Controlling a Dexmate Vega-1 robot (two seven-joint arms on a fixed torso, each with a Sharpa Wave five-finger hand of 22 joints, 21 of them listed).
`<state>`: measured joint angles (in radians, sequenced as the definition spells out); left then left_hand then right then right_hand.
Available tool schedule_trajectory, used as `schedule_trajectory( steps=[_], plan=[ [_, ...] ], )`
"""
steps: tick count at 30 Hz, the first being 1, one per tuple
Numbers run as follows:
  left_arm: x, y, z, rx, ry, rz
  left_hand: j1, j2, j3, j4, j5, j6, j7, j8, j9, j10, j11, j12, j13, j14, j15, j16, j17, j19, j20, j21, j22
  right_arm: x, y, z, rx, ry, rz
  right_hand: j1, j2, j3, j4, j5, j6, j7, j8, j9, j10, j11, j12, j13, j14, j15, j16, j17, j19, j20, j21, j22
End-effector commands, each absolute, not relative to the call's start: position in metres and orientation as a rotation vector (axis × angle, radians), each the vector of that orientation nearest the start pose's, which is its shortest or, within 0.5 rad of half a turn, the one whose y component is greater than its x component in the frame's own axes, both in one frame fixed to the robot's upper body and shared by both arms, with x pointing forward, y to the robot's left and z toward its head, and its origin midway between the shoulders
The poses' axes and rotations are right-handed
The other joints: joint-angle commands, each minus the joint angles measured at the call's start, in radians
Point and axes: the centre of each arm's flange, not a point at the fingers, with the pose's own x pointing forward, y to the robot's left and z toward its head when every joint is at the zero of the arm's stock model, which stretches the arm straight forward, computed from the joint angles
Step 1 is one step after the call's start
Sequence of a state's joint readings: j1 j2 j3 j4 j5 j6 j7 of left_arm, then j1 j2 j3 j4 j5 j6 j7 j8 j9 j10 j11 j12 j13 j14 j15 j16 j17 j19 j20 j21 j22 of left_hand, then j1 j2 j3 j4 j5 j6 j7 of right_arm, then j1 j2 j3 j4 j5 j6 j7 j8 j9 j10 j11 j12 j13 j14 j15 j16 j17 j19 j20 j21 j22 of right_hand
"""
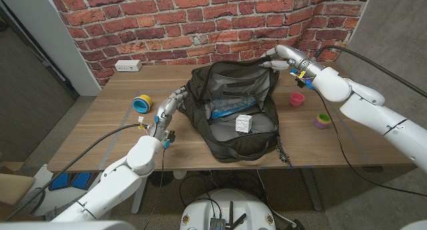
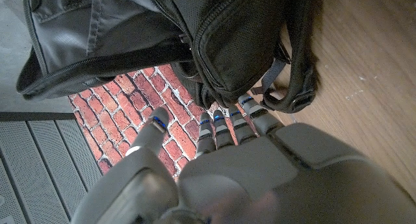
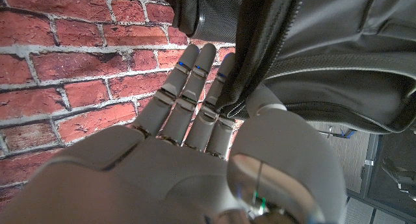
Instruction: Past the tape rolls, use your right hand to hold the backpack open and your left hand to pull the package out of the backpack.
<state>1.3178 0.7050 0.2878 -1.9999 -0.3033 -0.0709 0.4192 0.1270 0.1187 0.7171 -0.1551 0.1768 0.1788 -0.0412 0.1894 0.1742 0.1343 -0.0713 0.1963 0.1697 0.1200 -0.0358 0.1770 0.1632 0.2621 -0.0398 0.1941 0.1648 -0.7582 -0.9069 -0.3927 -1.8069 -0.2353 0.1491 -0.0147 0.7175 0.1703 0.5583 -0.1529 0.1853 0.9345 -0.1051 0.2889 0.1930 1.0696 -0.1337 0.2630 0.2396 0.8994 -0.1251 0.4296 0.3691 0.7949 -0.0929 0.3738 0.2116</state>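
Lab/office: brick wall, wooden table w/ power strip.

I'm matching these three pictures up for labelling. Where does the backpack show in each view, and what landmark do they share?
Head view: the backpack lies open at the table's middle, its far flap pinched by the right robot hand.
Left wrist view: its black side is just beyond the left robot hand.
Right wrist view: its zipped flap edge is pinched by the right robot hand.
Shared landmark: the brick wall.
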Motion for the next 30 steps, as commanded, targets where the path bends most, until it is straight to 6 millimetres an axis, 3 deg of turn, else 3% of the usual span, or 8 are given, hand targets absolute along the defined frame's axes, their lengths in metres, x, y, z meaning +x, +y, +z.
schedule_trajectory(
  steps=[1,13,30],
  plan=[
    [0.483,0.24,-0.079,0.281,-0.617,-0.017,0.012,0.019,0.003,-0.008,-0.003,0.011,-0.001,0.005,0.002,0.01,-0.002,0.005,0.004,0.01,-0.043,0.003,0.0,0.012,-0.047,0.007,0.005,0.548,-0.253,0.128,-1.211,-0.939,0.086,0.006,0.012,0.007,-0.001,0.006,0.027,0.016,0.0,0.004,0.002,0.004,0.001,0.006,0.01,-0.089,0.003,0.004,0.005,-0.123,0.008,0.002],
    [0.45,0.236,-0.08,0.322,-0.624,0.02,0.023,0.015,0.001,-0.015,-0.002,0.02,-0.004,0.005,0.002,0.021,-0.005,0.006,0.004,0.019,-0.044,0.003,0.0,0.019,-0.048,0.007,0.005,0.551,-0.249,0.129,-1.214,-0.949,0.111,0.006,0.012,0.008,-0.001,0.006,0.026,0.017,-0.005,0.005,0.003,0.002,0.001,0.008,0.011,-0.089,0.001,0.006,0.003,-0.123,0.012,0.002],
    [0.422,0.228,-0.079,0.393,-0.651,0.054,0.034,0.01,-0.002,-0.02,-0.002,0.029,-0.007,0.004,0.002,0.029,-0.01,0.005,0.004,0.027,-0.047,0.003,0.0,0.026,-0.05,0.006,0.005,0.558,-0.245,0.135,-1.224,-0.956,0.126,0.006,0.013,0.009,0.0,0.007,0.027,0.017,-0.011,0.006,0.004,0.002,-0.001,0.012,0.013,-0.089,-0.001,0.009,0.001,-0.123,0.019,0.002]
  ],
)
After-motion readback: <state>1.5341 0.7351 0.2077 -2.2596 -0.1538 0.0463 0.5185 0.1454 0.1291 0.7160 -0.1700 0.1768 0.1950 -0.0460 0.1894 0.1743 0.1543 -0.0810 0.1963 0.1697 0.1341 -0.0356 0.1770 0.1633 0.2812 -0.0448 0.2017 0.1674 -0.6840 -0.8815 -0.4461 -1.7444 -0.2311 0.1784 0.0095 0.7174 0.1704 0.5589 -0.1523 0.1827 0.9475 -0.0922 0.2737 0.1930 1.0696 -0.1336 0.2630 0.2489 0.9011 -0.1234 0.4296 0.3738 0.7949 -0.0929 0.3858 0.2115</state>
